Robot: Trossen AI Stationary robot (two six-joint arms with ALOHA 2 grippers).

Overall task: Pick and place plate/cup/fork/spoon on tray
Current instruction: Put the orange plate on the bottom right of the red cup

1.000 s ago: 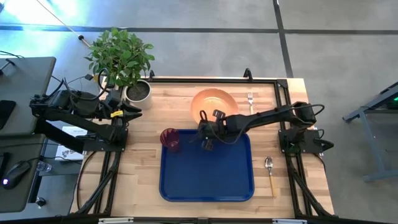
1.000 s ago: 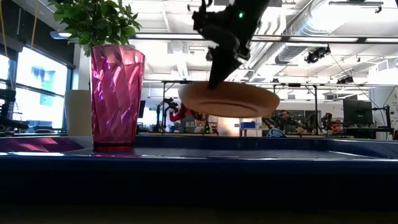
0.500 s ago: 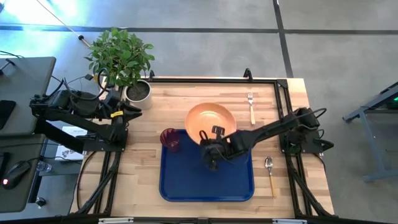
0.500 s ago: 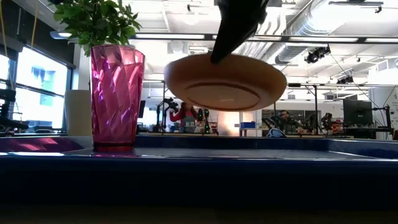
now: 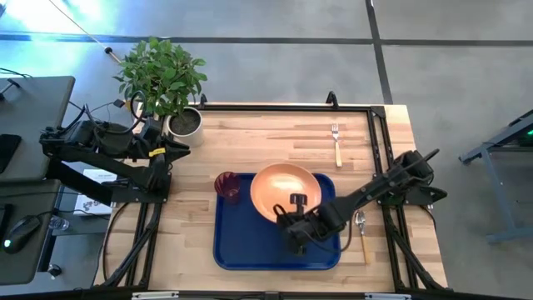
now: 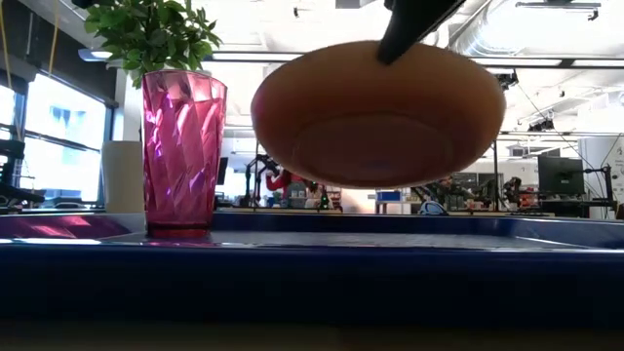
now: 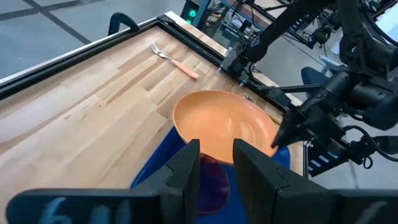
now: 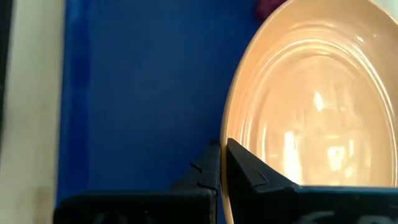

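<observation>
Plate (image 5: 283, 192) is held clear above the blue tray (image 5: 241, 246), pinched at its rim by the closed right gripper (image 5: 296, 210), just beside the cup (image 5: 226, 187) standing in the tray's corner. Fork (image 5: 336, 143) and spoon (image 5: 361, 228) lie on the counter (image 5: 250, 142). The left gripper (image 7: 216, 163), parked near the plant pot (image 5: 185, 123), appears slightly parted and empty.

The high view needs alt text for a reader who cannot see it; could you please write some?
Seen from above, the right hand holds the orange plate by its rim over the blue tray, beside the cup. The fork and spoon lie on the table; the left arm waits by the plant.
</observation>
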